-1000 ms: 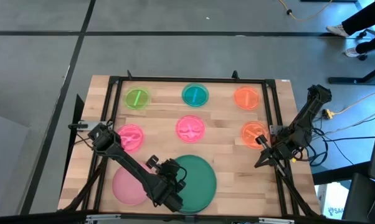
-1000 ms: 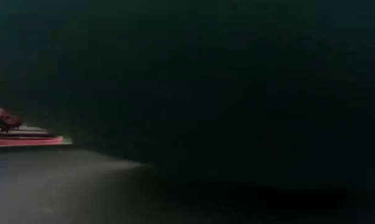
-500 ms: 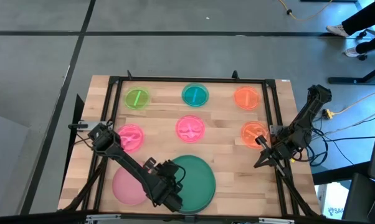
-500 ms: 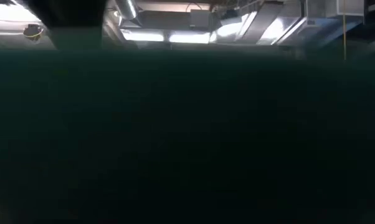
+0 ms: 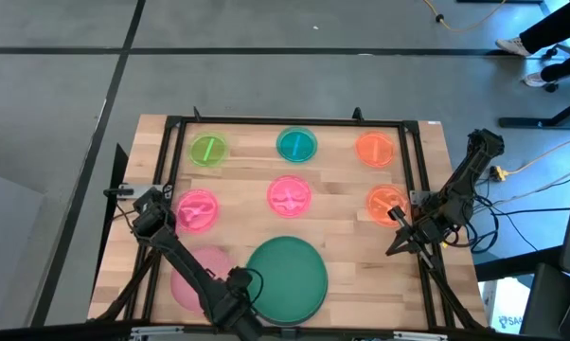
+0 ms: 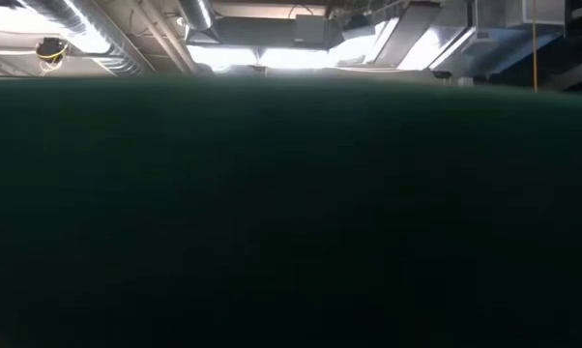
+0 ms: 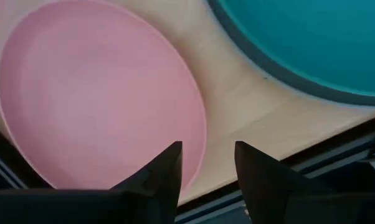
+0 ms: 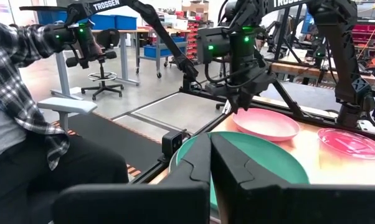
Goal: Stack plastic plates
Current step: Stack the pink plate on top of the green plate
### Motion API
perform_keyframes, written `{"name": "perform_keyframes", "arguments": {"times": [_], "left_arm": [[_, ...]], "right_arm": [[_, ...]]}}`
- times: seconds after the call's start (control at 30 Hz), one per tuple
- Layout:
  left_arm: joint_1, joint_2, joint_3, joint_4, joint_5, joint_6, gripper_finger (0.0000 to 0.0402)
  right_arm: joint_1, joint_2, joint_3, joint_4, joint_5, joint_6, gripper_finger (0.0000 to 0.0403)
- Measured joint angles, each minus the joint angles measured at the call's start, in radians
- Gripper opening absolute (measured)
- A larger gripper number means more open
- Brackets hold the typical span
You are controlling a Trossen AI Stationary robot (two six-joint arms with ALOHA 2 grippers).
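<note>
A large dark green plate (image 5: 290, 278) lies flat by the table's near edge and fills the low view (image 6: 291, 213). A large pink plate (image 5: 192, 277) lies to its left. Six small translucent plates lie farther back: lime green (image 5: 207, 150), teal (image 5: 296, 145), orange (image 5: 374, 149), pink (image 5: 197, 208), pink (image 5: 289, 194), orange (image 5: 386, 202). No grey plate shows. My left gripper (image 7: 207, 163) is open above the pink plate's near right rim (image 7: 197, 146), one finger over the plate and one over bare wood. My right gripper (image 8: 210, 155) is shut and waits at the table's right edge (image 5: 397, 246).
A black frame (image 5: 294, 121) runs round the table top. Bare wood (image 7: 237, 115) shows between the two large plates. In the right wrist view a seated person in a plaid shirt (image 8: 19, 81) is beside the table's near side.
My left gripper has drawn off the green plate's far left rim and moved toward the table's left and near edge, stopping over the pink plate's rim. In the low view the green plate has dropped lower; the ceiling now shows above it.
</note>
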Motion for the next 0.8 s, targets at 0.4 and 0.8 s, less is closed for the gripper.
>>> {"name": "perform_keyframes", "arguments": {"times": [0.4,0.8], "left_arm": [[-0.013,0.004,-0.189,0.178,0.069,0.045,0.014],[-0.011,0.004,-0.279,0.238,0.072,0.051,0.0102]], "right_arm": [[0.0,0.0,0.0,-0.012,0.008,0.0,0.0002],[0.0,0.0,0.0,-0.014,0.052,0.0,0.0002]]}}
